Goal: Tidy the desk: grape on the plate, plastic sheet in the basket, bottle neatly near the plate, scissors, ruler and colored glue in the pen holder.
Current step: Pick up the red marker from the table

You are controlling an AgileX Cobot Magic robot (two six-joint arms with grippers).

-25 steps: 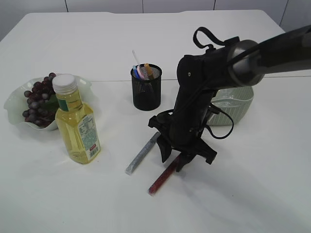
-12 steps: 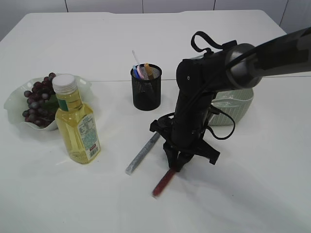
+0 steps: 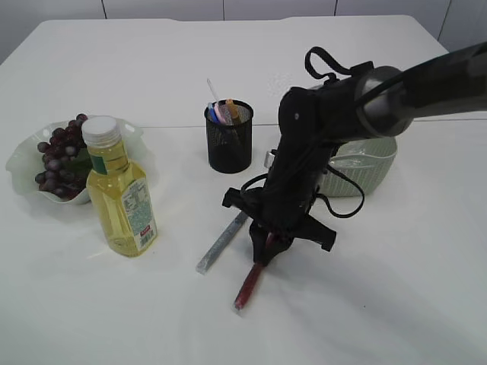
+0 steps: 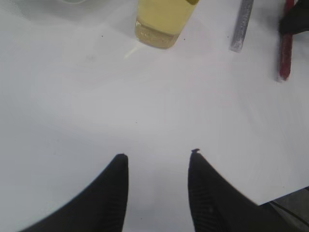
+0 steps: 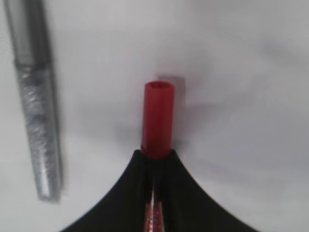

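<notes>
The table has a smooth, matt white surface. The red glue tube is glossy translucent plastic; the silver glue tube has a glittery, grainy finish under a clear plastic shell. The bottle is clear glossy plastic with a white cap. The pen holder is black wire mesh. The plate looks glassy and translucent. The left gripper fingers are matt black and finely ribbed.
</notes>
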